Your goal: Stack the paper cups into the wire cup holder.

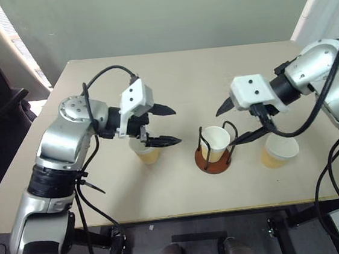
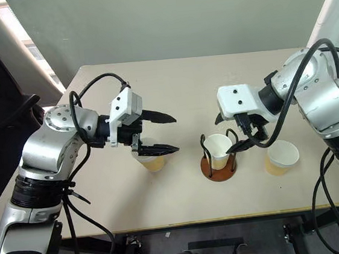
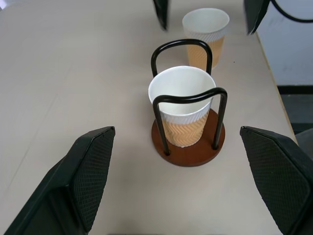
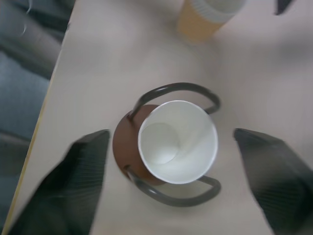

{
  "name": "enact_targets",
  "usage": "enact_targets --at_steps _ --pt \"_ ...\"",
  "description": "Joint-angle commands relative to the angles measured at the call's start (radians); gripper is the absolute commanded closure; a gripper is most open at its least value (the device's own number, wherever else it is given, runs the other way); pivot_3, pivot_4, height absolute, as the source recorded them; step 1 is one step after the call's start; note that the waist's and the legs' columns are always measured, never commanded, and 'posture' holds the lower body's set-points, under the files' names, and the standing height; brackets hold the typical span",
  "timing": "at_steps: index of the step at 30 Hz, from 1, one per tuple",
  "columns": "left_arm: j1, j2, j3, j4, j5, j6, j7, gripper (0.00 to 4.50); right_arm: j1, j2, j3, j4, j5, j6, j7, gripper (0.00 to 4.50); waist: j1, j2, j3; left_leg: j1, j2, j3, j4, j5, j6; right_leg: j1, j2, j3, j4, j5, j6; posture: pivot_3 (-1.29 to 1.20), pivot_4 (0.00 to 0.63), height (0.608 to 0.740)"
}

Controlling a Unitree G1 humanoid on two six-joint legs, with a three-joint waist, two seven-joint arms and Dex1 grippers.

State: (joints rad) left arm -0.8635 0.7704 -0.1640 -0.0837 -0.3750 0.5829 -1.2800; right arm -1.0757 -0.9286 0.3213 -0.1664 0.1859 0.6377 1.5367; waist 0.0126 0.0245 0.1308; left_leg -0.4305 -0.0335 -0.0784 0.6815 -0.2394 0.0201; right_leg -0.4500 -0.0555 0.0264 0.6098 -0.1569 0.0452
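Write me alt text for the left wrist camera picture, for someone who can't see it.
One paper cup stands upright inside the wire cup holder on a beige table, framed by the left gripper and its open black fingers. A second paper cup stands on the table beyond the holder.

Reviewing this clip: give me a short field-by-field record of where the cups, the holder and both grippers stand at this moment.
holder: round reddish-brown base with black wire loops, on the beige table
cup in holder: one tan paper cup, upright
loose cups: one below the left gripper, one on the holder's right
left gripper: jaws open, holding nothing
right gripper: jaws open, above the holder
cups left to stack: two
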Motion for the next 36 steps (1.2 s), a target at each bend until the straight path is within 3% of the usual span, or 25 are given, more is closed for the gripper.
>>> enact_targets --at_steps 1,8,16,22,34,36 --pt "0.019 0.059 0.067 -0.092 -0.025 0.022 0.006 0.08 -0.028 -0.06 -0.136 -0.009 0.053 0.09 -0.041 0.04 0.0 0.0 0.0 0.0 0.0 0.0 0.0 0.0 0.0 0.0 0.0 0.0 0.0 0.0 0.0 0.0 0.15 0.74" --pt "0.129 0.192 0.086 -0.234 0.01 0.014 0.024 0.08 0.036 -0.143 -0.36 -0.044 0.197 0.329 -0.151 0.04 0.001 0.0 0.0 0.001 0.0 0.0 -0.001 0.0 -0.001 0.0 0.0 0.0 0.0 -0.002 -0.001 0.0 0.15 0.74" --pt "0.176 0.264 -0.013 -0.232 0.212 -0.099 0.072 0.08 0.168 -0.184 -0.514 -0.119 0.329 0.48 -0.276 0.04 0.0 0.0 0.0 0.002 0.0 0.0 -0.001 0.0 -0.001 0.001 0.0 0.001 0.001 -0.002 -0.001 0.0 0.15 0.74" --pt "0.157 0.264 -0.094 -0.146 0.369 -0.195 0.093 0.08 0.203 -0.187 -0.525 -0.143 0.401 0.491 -0.331 0.04 -0.002 0.0 0.0 0.002 0.0 0.0 -0.002 -0.001 0.001 0.0 0.001 0.002 0.002 -0.001 -0.003 0.0 0.15 0.74" --pt "0.169 0.194 -0.145 -0.073 0.442 -0.262 0.065 0.08 0.176 -0.216 -0.473 -0.111 0.439 0.448 -0.365 0.04 -0.001 0.0 0.0 0.001 0.0 -0.001 -0.002 -0.001 -0.002 -0.001 0.001 0.001 0.001 -0.001 -0.002 0.0 0.15 0.74" --pt "0.168 0.183 -0.154 -0.055 0.445 -0.294 0.055 0.46 0.184 -0.215 -0.475 -0.113 0.444 0.445 -0.371 0.0 -0.001 0.0 0.0 0.0 0.0 -0.001 -0.002 -0.001 -0.002 -0.002 0.001 0.001 0.001 -0.001 -0.002 0.0 0.15 0.74"
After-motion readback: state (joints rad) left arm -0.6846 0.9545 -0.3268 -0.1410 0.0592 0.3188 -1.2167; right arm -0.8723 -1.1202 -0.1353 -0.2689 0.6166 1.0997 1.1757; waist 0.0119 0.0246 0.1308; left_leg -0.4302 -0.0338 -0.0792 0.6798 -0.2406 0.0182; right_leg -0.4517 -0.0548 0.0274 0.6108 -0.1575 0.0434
